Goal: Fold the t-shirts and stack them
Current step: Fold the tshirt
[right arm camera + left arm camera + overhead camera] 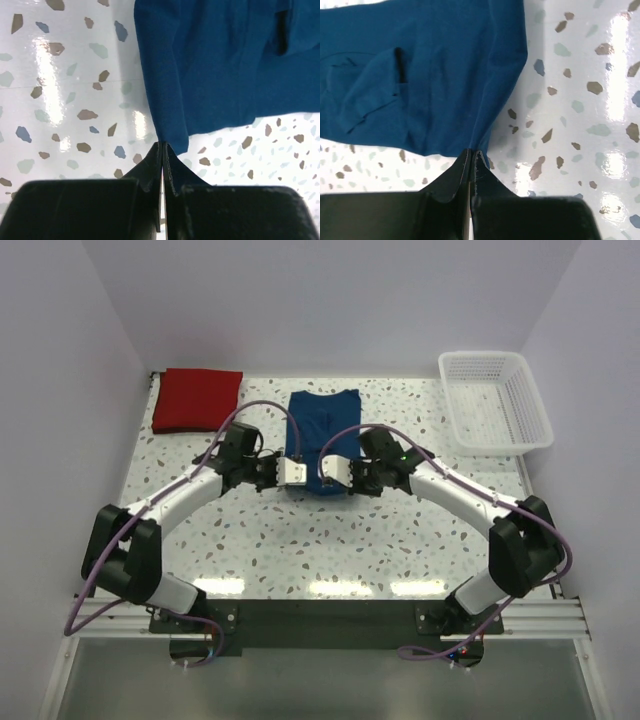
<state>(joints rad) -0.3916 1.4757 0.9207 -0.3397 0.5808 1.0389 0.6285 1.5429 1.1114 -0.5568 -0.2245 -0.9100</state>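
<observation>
At the near hem of the navy t-shirt (322, 425), left fingers (461, 172) and right fingers (154, 167) clamp its corners.

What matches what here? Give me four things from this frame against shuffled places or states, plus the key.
Things:
1. red t-shirt
2. blue t-shirt
3. white basket
4. left gripper

Place or state:
A. far right, no shirt in it
B. shut on a near corner of the blue cloth
C. folded, far left
D. flat in the centre, ahead of both arms

Pairs: 1-C, 2-D, 3-A, 4-B
</observation>
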